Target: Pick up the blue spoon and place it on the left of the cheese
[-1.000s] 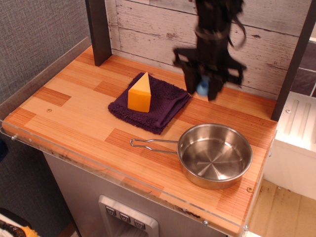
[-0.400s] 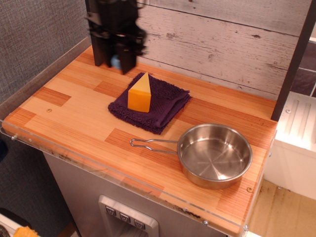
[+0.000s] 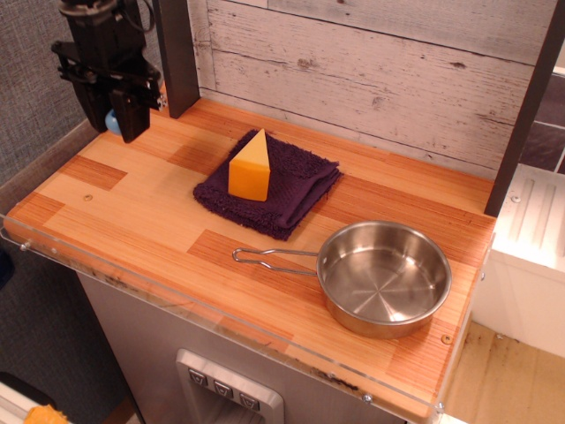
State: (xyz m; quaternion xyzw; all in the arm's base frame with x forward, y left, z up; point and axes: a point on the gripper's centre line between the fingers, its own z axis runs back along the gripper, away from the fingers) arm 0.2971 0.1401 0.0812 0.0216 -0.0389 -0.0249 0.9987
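My black gripper [image 3: 115, 119] hangs above the far left corner of the wooden table, well left of the cheese. It is shut on the blue spoon [image 3: 113, 121], of which only a small light blue part shows between the fingers. The cheese [image 3: 250, 166], a yellow-orange wedge with a pointed top, stands upright on a dark purple cloth [image 3: 281, 196] in the middle of the table. The spoon is held above the table surface, apart from cheese and cloth.
A steel pan [image 3: 384, 278] with a wire handle pointing left sits at the front right. A dark post [image 3: 177, 57] stands at the back left beside the gripper, another at the right edge [image 3: 521, 115]. A plank wall runs behind.
The gripper has carried the blue spoon from the right of the cheese, across the back of the table, to the far left corner, and it is still at about the same height.
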